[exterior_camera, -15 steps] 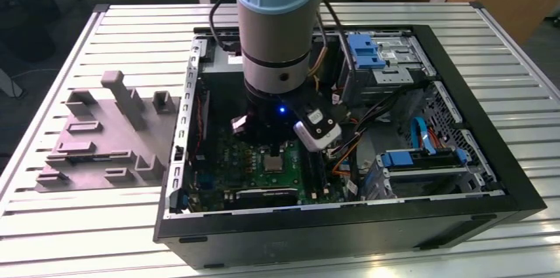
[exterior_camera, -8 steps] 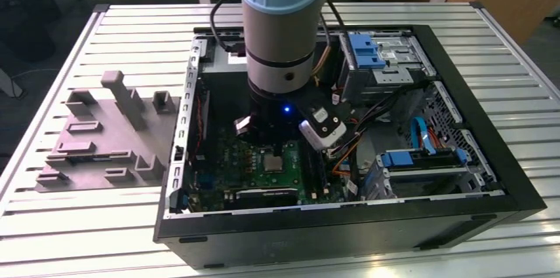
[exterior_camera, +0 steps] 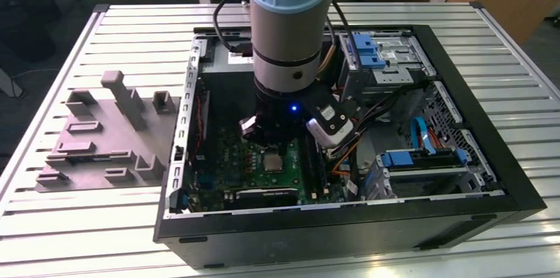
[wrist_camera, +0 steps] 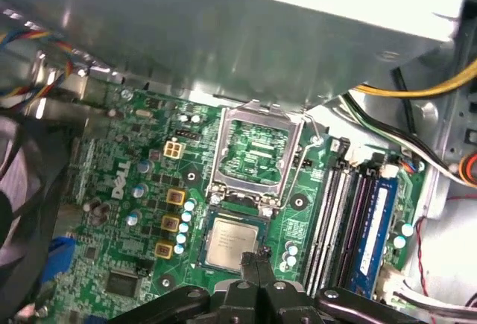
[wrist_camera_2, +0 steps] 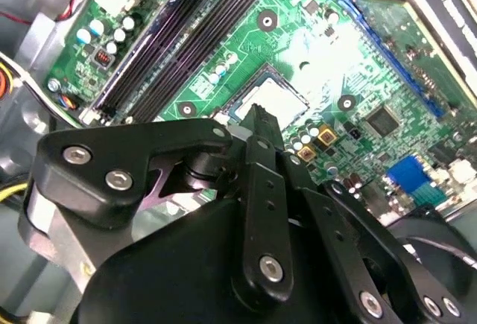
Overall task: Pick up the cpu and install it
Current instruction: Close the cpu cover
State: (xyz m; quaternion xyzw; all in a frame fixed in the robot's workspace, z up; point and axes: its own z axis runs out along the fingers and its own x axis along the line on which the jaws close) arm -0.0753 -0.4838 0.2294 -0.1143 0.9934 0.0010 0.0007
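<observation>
My black gripper (wrist_camera: 255, 263) hangs with its fingertips pressed together, gripping nothing, just over the near edge of the small square silver-topped cpu (wrist_camera: 232, 240), which lies flat in its socket on the green motherboard (wrist_camera: 141, 212) inside the open black computer case (exterior_camera: 490, 179). Just beyond the cpu the metal socket frame (wrist_camera: 256, 151) stands flipped up, and long dark memory slots (wrist_camera: 344, 220) run beside it. In the exterior view my arm hides the flipped-up socket frame, and a grey moulded tray (exterior_camera: 96, 140) lies outside the case.

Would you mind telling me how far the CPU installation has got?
The cpu already lies flat in its socket on the motherboard. The gripper hangs just above the chip's edge, holding nothing. The hinged socket frame stands open, so the chip is not yet clamped down.
</observation>
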